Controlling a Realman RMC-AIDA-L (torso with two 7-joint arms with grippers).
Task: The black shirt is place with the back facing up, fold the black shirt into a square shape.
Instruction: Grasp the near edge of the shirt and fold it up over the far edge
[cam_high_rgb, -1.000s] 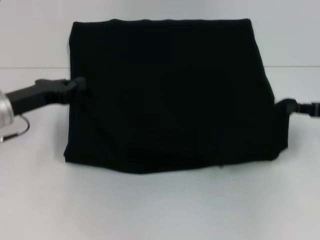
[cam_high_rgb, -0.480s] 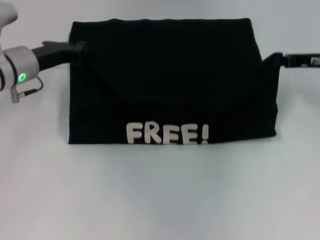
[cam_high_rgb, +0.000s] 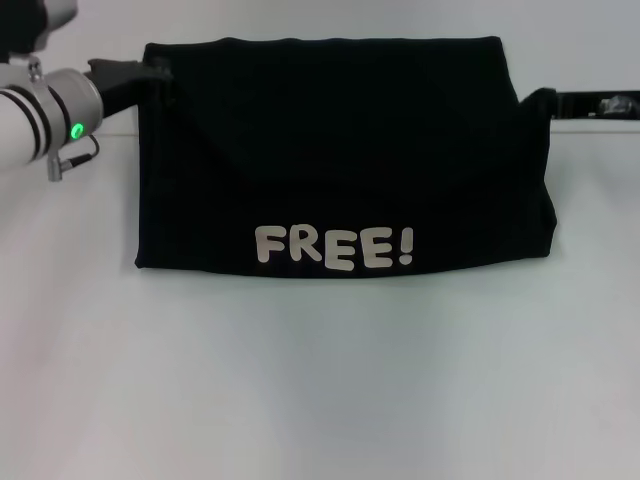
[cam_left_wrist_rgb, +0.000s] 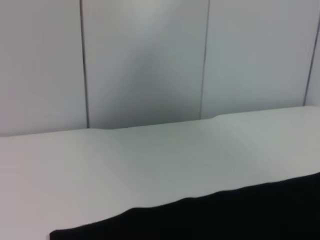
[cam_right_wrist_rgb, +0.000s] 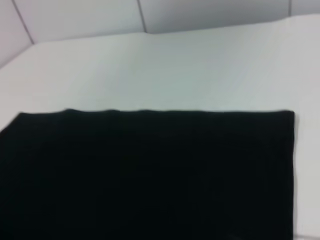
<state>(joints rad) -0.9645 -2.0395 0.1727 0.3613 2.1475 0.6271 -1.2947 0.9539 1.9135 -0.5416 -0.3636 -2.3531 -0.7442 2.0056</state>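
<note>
On the left side, the left gripper (cam_high_rgb: 150, 72) is at the far left corner of the black shirt (cam_high_rgb: 340, 160), pressed right against the cloth edge, with the silver arm and its small green light just behind it. I believe it has a pinch of the cloth between its fingers, but the black fingers melt into the black cloth, so I cannot tell how far they are closed. Its own wrist camera shows only the table (cam_left_wrist_rgb: 150, 160) and a dark edge of the shirt (cam_left_wrist_rgb: 240, 215), no fingers. In the middle, the far part of the shirt lies on the white table (cam_high_rgb: 320, 380) while the grippers hold up its near part, and the near layer shows the white letters "FREE!" (cam_high_rgb: 334, 247) close to the front fold. It seems the near half is being carried over toward the far edge. On the right side, the right gripper (cam_high_rgb: 545, 100) holds the right end of the shirt's lifted near edge, short of the far right corner, at about the same height as the left one; also here I cannot tell the opening of its fingers. To do this step well, I think both corners should go down together and level, so that the top layer meets the far edge evenly. The cloth should be kept a little tight between the two arms, so no wrinkle remains, and released only when it rests on the layer below.
</note>
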